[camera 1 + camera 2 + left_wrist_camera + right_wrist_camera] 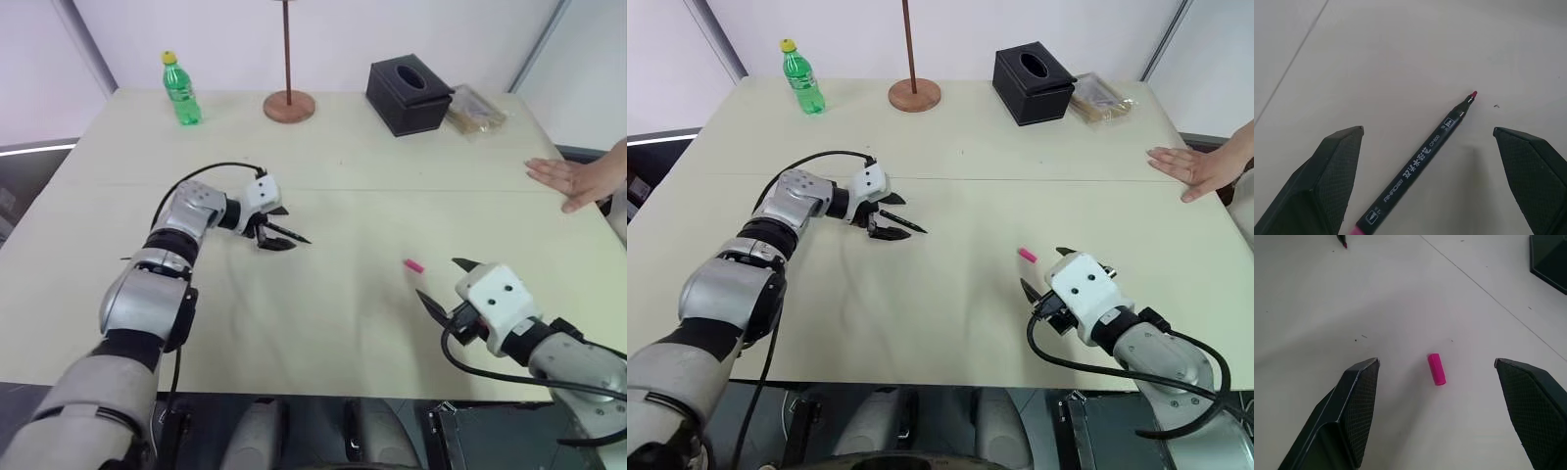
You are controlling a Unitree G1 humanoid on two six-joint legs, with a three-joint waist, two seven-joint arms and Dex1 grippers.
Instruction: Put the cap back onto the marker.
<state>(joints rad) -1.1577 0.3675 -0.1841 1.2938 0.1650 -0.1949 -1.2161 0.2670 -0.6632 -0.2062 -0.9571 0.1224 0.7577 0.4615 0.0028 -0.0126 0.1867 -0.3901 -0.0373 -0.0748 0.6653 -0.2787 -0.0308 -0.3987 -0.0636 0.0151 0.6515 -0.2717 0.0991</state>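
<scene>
Marker cap, a tiny bright pink plastic cylinder, lay on its side on the pale cream desk, just ahead of the right gripper and apart from it. That white-bodied gripper hovered low near the desk's front edge on the robot's right, its two black fingers spread wide with nothing between them; in the right wrist view the cap sat on the bare surface in the gap ahead of the jaws.

Further in and to the left, the left gripper reached over the desk, its jaws also wide and empty. The marker, a thin black pen-like stick with white lettering along its barrel and a small reddish-pink tip, lay flat on the desk between the left gripper's black fingers, touching neither. Marker and cap were well apart.

At the desk's right edge a person's hand rested flat on the surface. Along the far side stood a green plastic bottle with a yellow lid, a round wooden base with a thin upright pole, a black tissue box, and beside it a clear crinkled packet.
</scene>
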